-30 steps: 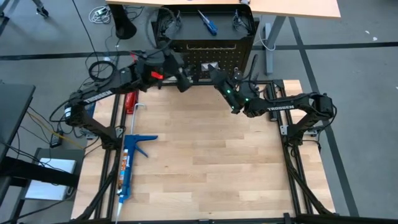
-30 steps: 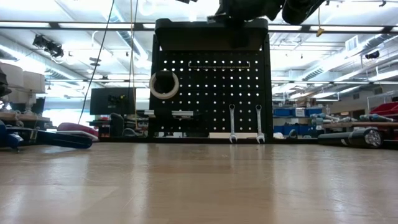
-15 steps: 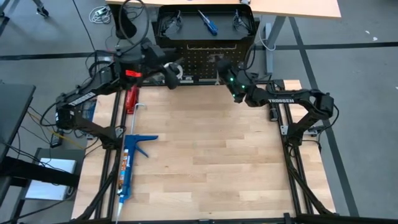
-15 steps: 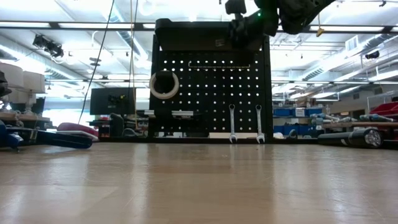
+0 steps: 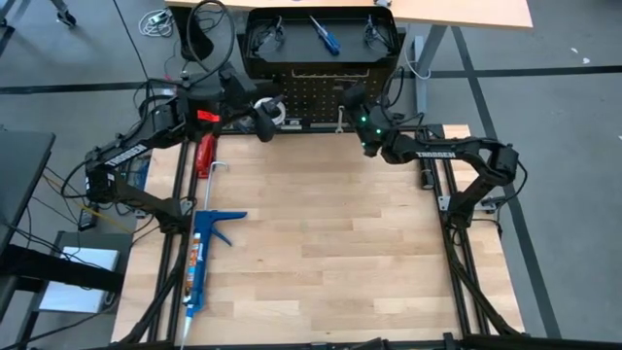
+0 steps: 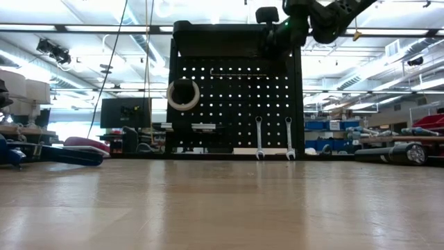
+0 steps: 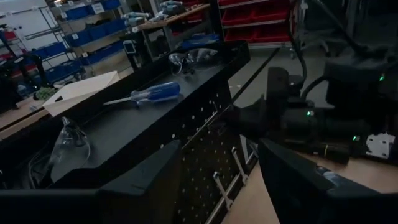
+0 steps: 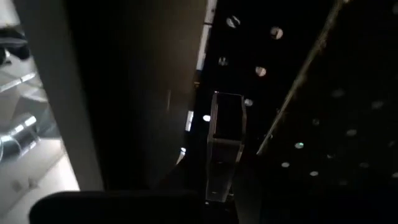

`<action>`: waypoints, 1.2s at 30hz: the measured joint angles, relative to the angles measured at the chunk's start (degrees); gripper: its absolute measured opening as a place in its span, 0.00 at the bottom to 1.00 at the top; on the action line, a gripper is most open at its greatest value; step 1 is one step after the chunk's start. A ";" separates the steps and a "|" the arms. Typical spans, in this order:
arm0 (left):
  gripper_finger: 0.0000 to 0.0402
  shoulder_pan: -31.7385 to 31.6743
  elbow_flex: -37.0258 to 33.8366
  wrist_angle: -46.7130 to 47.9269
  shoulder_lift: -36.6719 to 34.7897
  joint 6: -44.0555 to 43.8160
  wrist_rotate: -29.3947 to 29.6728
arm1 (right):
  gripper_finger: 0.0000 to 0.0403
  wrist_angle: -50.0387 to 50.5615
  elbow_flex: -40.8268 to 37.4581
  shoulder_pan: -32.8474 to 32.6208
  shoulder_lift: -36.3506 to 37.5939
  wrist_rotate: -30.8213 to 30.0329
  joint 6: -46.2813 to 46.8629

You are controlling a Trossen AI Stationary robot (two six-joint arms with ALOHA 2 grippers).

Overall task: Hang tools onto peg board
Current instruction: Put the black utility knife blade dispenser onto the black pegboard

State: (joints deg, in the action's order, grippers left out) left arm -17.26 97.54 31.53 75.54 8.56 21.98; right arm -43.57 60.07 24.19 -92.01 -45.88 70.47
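The black peg board [image 6: 236, 97] stands upright at the table's far edge. A white tape roll [image 6: 183, 94] hangs on a peg at its left, and two silver wrenches [image 6: 259, 137] [image 6: 289, 137] hang low at its right. On the board's top shelf lie a blue-handled screwdriver [image 7: 146, 94] and two safety glasses [image 7: 65, 146] [image 7: 193, 56]. My left gripper [image 7: 217, 180] is open and empty, high in front of the board's left part [image 5: 264, 124]. My right gripper [image 5: 350, 97] is up at the board's top right [image 6: 277, 31], shut on a thin pen-like tool [image 8: 225, 146]. My right gripper holds the thin black-and-pale tool by its lower end [image 8: 219, 190], pinched between the two fingers. The tool sticks out ahead of the fingers toward the peg board's holes, lifted clear of the table. The fingers point about level at the board from the near right.
A long blue caulking gun [image 5: 199, 258] lies along the table's left edge, with a red-handled tool [image 5: 203, 156] beyond it. The pale wooden tabletop [image 5: 330, 243] spreads in front of the board. Cables and another desk lie behind the board.
My left gripper has drawn back from the board's middle toward the table's left and risen a little. My right gripper has gone toward the far edge with its tool, down to the board's top right, rolling its wrist.
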 joint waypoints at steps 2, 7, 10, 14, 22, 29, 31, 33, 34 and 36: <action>0.54 0.00 0.00 -0.18 -0.14 0.01 -0.17 | 0.15 -1.71 0.15 -0.50 -1.57 -1.05 1.65; 0.54 0.02 0.00 0.01 -0.62 0.24 -0.83 | 0.14 -2.08 6.06 -3.82 -6.36 -6.82 -0.45; 0.54 0.02 0.00 0.61 -0.91 0.26 -0.90 | 0.14 -2.29 11.09 -5.03 -8.95 -9.72 -5.03; 0.54 0.02 0.00 0.67 -1.28 0.57 -0.90 | 0.14 -2.21 15.85 -4.88 -11.29 -10.28 -7.92; 0.54 0.02 0.00 1.00 -1.77 1.84 -0.96 | 0.14 3.36 18.62 -2.83 -11.99 -11.09 -6.08; 0.54 0.02 0.00 1.26 -1.85 1.88 -1.00 | 0.16 7.58 18.65 -1.00 -11.95 -9.78 -2.42; 0.54 0.02 0.00 1.24 -1.87 1.88 -1.03 | 0.16 8.07 18.65 -0.68 -11.97 -9.78 -2.07; 0.54 0.02 0.00 1.24 -1.87 1.88 -1.03 | 0.16 8.42 18.65 -0.40 -11.95 -9.80 -2.07; 0.54 0.02 0.00 1.26 -1.87 1.88 -1.03 | 0.16 8.79 18.65 -0.28 -11.95 -9.82 -2.06; 0.54 0.02 0.00 1.26 -1.85 1.88 -1.03 | 0.16 9.70 18.65 0.14 -11.95 -9.79 -1.98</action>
State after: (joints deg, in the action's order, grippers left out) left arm -17.23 97.54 32.80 73.69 10.44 20.95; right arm -33.88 78.72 24.33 -103.96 -55.67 68.49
